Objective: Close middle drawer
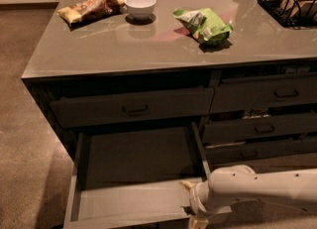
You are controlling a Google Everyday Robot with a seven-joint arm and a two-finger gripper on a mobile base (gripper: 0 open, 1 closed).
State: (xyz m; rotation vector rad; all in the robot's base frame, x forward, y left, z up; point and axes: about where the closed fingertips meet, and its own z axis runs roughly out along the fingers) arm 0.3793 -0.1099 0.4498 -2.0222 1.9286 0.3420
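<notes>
Jaws spread, the gripper (192, 203) sits at the front edge of the pulled-out middle drawer (129, 204), whose grey inside lies just beside it.

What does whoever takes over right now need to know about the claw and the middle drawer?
The claw is low at the right end of the middle drawer front, with the arm reaching in from the right.
The middle drawer is pulled far out of the cabinet, its lighter inside showing.
Done: the claw is at the drawer front.
Left: the whole push; likely drive the front straight back until it sits flush.
</notes>
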